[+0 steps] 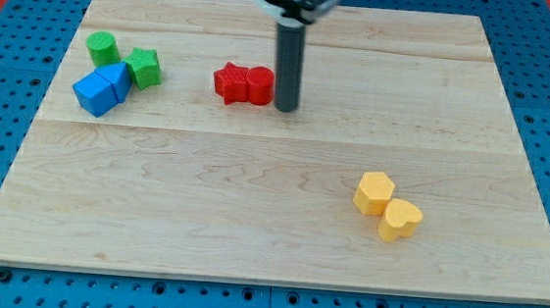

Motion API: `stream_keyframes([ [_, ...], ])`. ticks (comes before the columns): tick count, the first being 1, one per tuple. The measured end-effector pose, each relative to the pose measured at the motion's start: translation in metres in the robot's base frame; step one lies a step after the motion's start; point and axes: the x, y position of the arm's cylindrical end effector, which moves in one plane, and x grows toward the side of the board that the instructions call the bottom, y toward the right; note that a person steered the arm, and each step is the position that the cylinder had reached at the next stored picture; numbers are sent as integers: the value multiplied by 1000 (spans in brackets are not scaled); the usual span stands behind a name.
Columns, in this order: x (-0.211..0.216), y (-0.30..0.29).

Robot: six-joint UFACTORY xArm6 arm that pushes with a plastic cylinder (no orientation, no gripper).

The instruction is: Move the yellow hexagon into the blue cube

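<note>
The yellow hexagon lies on the wooden board at the lower right. A yellow heart-shaped block touches its lower right side. The blue cube sits at the upper left, joined by another blue block on its right. My tip stands near the top centre, just right of the red blocks, far from both the yellow hexagon and the blue cube.
A green cylinder and a green star-like block sit just above and right of the blue blocks. Two red blocks lie side by side left of my tip. The wooden board rests on a blue pegboard.
</note>
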Motion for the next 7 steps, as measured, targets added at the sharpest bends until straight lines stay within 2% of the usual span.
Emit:
stream_keyframes([
  [1,2,74],
  [2,47,117],
  [3,116,117],
  [4,155,146],
  [5,175,165],
  [6,193,144],
  [7,175,110],
])
